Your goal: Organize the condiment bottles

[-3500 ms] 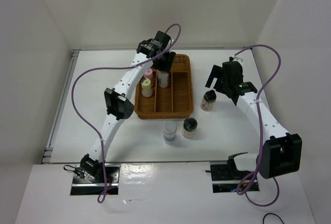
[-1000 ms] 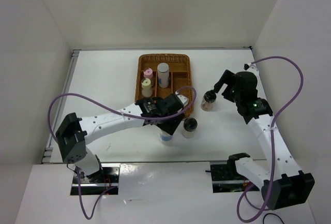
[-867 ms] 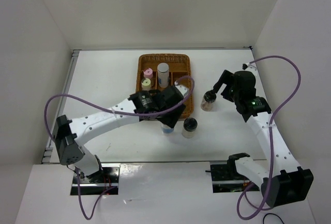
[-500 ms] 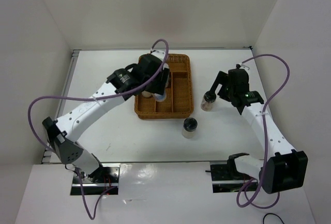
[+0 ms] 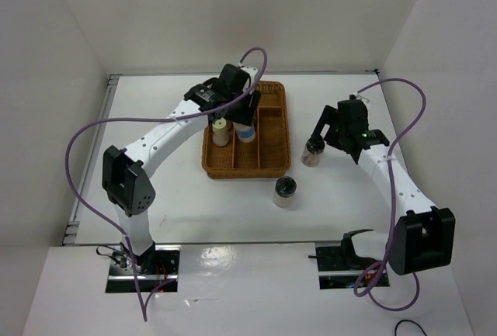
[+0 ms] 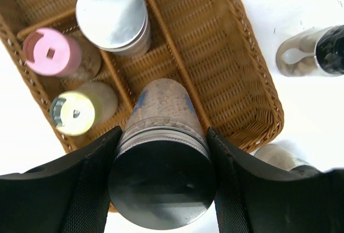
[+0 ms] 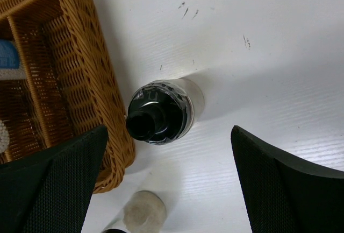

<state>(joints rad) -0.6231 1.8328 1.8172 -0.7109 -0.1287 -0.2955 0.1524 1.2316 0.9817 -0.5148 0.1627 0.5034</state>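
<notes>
The left gripper (image 6: 164, 136) is closed on the blue-labelled jar (image 6: 161, 101), which is clamped near its top between the two fingers (image 6: 80, 184) and held upright over the wicker tray (image 6: 252, 82). Whether its base touches the tray floor cannot be told. Beyond it in the same tray the silver-lidded jar (image 6: 112, 11) is seen. In the neighbouring compartment along the tray's left side, the pink-lidded jar (image 6: 52, 51) and the yellow-lidded jar (image 6: 73, 113) are stood side by side. The tray is placed near the middle of the far edge of the table (image 5: 210, 204). The right gripper (image 7: 168, 129) is spread open above a black-lidded jar (image 7: 161, 112), which is framed between the fingers without contact and stands upright on the table just beside the tray's right rim. A second black-lidded jar (image 5: 284, 191) is set on the table off the tray's near right corner, toward the near edge.
</notes>
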